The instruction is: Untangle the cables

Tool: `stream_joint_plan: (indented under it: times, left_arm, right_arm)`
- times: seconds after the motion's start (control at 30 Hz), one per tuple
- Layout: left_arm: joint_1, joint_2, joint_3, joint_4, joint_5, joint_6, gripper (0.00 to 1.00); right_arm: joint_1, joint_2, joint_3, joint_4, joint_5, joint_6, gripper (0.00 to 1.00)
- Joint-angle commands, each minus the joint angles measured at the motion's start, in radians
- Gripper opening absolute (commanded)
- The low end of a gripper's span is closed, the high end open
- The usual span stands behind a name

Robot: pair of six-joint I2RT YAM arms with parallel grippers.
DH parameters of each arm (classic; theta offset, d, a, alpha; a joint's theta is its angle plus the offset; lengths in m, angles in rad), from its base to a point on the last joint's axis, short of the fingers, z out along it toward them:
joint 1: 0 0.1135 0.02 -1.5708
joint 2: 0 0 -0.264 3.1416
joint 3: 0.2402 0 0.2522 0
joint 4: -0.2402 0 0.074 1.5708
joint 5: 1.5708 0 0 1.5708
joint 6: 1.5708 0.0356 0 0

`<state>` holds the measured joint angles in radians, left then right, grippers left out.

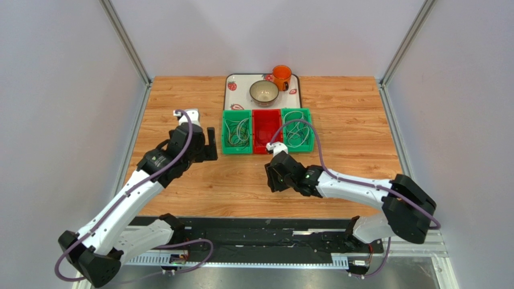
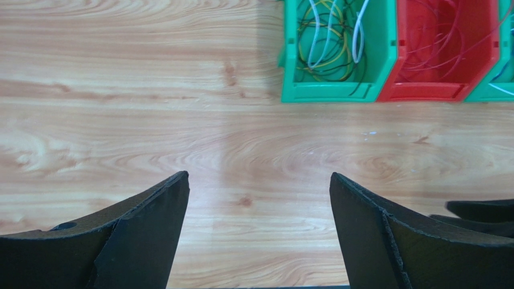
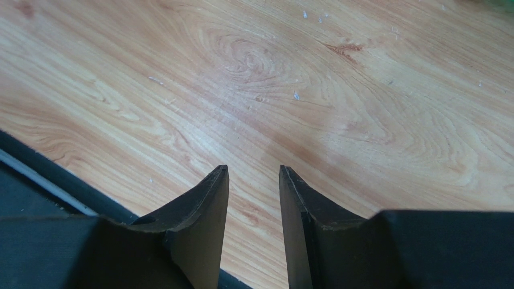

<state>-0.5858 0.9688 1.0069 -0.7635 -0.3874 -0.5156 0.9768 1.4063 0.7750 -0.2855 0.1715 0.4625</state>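
The cables lie as thin loops in three bins near the middle of the table. White, yellow and dark cables [image 2: 329, 42] fill the left green bin [image 1: 237, 131]. Red cables [image 2: 446, 36] are in the red bin [image 1: 266, 130], and pale cables [image 1: 295, 129] are in the right green bin [image 1: 306, 129]. My left gripper [image 2: 258, 176] hangs wide open over bare wood, just left of the bins [image 1: 212, 144], with nothing between its fingers. My right gripper [image 3: 253, 168] is in front of the bins [image 1: 271, 179], its jaws narrowly open and empty above the table.
A white tray [image 1: 232, 79] at the back holds a bowl [image 1: 264, 92] and an orange cup [image 1: 281, 76]. The table's dark front edge [image 3: 36, 165] lies close below my right gripper. Grey walls close off both sides.
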Motion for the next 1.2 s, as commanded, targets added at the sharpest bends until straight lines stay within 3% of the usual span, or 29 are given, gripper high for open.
stream_joint_plan:
  times: [0.0, 0.2, 0.4, 0.57, 0.77, 1.17]
  left_arm:
    - [0.003, -0.091, 0.042, -0.161, -0.120, 0.009, 0.97]
    - [0.003, -0.295, -0.043, -0.162, -0.261, 0.051, 0.99]
    - [0.001, -0.531, -0.172, -0.034, -0.167, 0.100, 0.99]
    - [-0.002, -0.711, -0.303, 0.127, -0.120, 0.224, 0.99]
    - [-0.002, -0.708, -0.291, 0.093, -0.179, 0.215, 0.99]
    - [-0.002, -0.622, -0.271, 0.075, -0.157, 0.209, 0.99]
  right_arm:
    - [0.019, -0.169, -0.097, 0.146, 0.036, -0.016, 0.41]
    - [0.020, -0.352, -0.224, 0.244, 0.060, 0.002, 0.47]
    - [0.022, -0.450, -0.275, 0.246, 0.175, 0.062, 0.49]
    - [0.020, -0.596, -0.358, 0.278, 0.286, 0.099, 0.53]
    - [0.022, -0.612, -0.369, 0.305, 0.304, 0.105, 0.55]
    - [0.020, -0.615, -0.388, 0.353, 0.223, 0.056, 0.54]
